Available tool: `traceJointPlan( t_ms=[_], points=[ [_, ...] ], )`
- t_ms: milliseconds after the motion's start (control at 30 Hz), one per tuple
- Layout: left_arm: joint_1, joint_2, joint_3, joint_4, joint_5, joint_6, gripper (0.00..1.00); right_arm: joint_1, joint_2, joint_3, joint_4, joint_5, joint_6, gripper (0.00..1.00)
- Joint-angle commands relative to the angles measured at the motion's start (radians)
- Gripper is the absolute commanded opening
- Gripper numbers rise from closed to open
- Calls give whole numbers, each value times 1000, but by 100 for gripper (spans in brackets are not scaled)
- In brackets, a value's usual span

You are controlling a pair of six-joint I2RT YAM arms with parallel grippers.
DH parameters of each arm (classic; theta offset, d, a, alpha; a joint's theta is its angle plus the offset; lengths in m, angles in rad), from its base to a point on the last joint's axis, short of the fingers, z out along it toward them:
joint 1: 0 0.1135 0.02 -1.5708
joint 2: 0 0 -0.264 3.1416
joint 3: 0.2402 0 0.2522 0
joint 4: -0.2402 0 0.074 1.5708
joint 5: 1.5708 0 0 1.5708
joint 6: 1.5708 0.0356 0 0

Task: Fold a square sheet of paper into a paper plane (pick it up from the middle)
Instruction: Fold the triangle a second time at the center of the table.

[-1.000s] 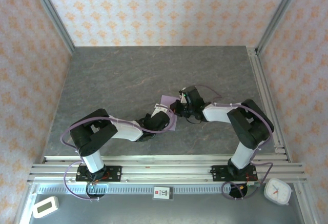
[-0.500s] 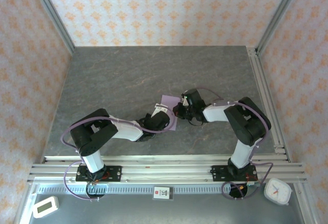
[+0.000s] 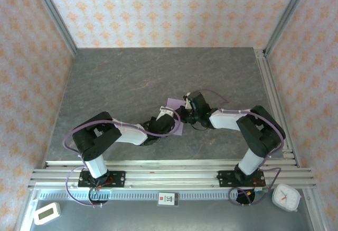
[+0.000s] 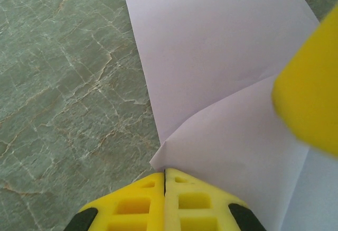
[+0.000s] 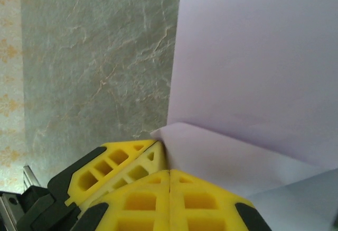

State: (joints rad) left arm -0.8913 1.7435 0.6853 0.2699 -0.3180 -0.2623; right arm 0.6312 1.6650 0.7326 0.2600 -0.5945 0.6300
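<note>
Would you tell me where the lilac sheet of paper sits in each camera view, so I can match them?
Top external: the sheet lies in the picture's middle.
Left wrist: the sheet covers the upper middle and right.
Right wrist: the sheet covers the right half.
Shared landmark: the grey veined table borders its left edge in both wrist views.

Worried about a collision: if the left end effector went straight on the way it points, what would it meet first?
Probably the square sheet of paper: its folded flap starts right at the tips of the shut left end effector; height above it is unclear.
</note>
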Motion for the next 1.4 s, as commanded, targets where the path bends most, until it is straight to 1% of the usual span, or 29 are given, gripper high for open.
traceJointPlan(
  t_ms=[0,467,567,667,733,800,867,900,967,1033,1067,1100,1167,1233,1367],
  points=[
    [-34,42,9,-89,106,-15,0,18,7,-36,59,2,34,0],
    [-38,53,52,-117,102,-1,0,16,107,-62,85,25,11,0],
    [-35,36,74,-148,67,-12,0,12,105,-76,91,28,11,0],
    [-15,-19,83,-179,22,-52,0,9,103,-92,93,30,13,0],
    [15,-78,73,-187,23,-85,9,8,99,-101,99,30,15,0],
    [45,-142,49,-182,55,-109,17,7,94,-109,102,27,16,0],
    [56,-191,28,-181,78,-122,23,6,88,-111,101,25,13,0],
    [58,-211,21,-180,97,-124,24,5,86,-113,101,24,14,0],
    [58,-243,-2,-162,149,-125,24,4,82,-113,101,19,11,0],
    [58,-270,-33,-126,210,-123,21,4,79,-113,98,18,8,0],
    [57,-282,-52,-101,239,-126,16,2,76,-114,96,17,8,0],
    [58,-294,-70,-80,269,-129,8,2,74,-114,95,17,7,0],
    [57,-310,-109,-26,329,-128,0,2,71,-117,94,17,5,0],
    [57,-317,-138,11,358,-134,0,-1,71,-120,97,15,6,0],
    [57,-299,-157,22,351,-153,0,-2,57,-125,105,6,11,0]
  ],
)
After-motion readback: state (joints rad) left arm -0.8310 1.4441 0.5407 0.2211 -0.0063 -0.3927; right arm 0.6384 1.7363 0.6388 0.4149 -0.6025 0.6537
